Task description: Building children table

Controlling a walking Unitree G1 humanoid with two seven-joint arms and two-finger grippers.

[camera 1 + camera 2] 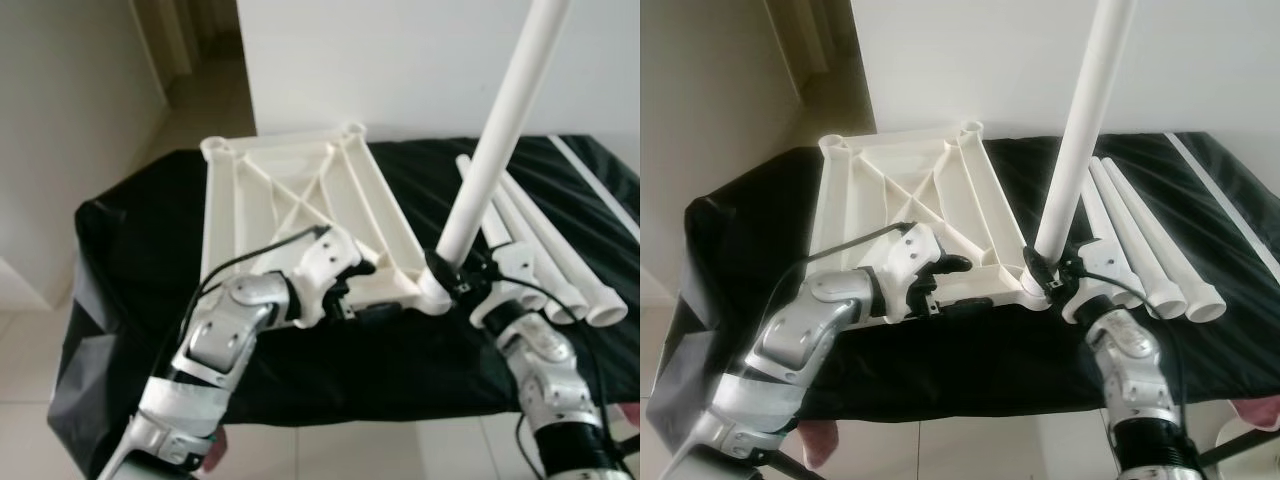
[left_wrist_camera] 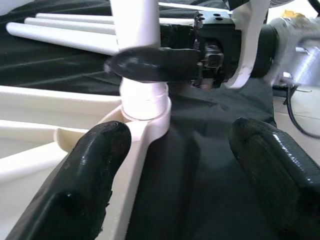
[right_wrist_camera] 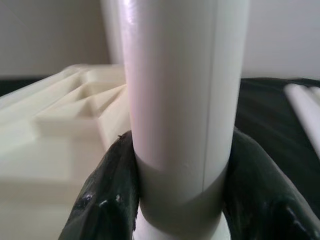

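Observation:
A white tabletop (image 1: 290, 200) lies upside down on a table draped in black cloth (image 1: 130, 260). A white leg (image 1: 495, 140) stands tilted in the socket (image 2: 147, 115) at the tabletop's near right corner. My right gripper (image 1: 445, 272) is shut on the leg's foot just above the socket, and its fingers (image 3: 110, 190) press on both sides of the leg (image 3: 180, 90). My left gripper (image 1: 955, 285) is open at the tabletop's near edge, just left of that corner. One of its fingers (image 2: 95, 165) is over the white rim and the other is over the cloth.
Three spare white legs (image 1: 540, 240) lie side by side on the cloth right of the tabletop, with a thin white strip (image 1: 600, 190) beyond them. A white wall rises behind the table. Tiled floor and a hallway (image 1: 190, 60) are on the left.

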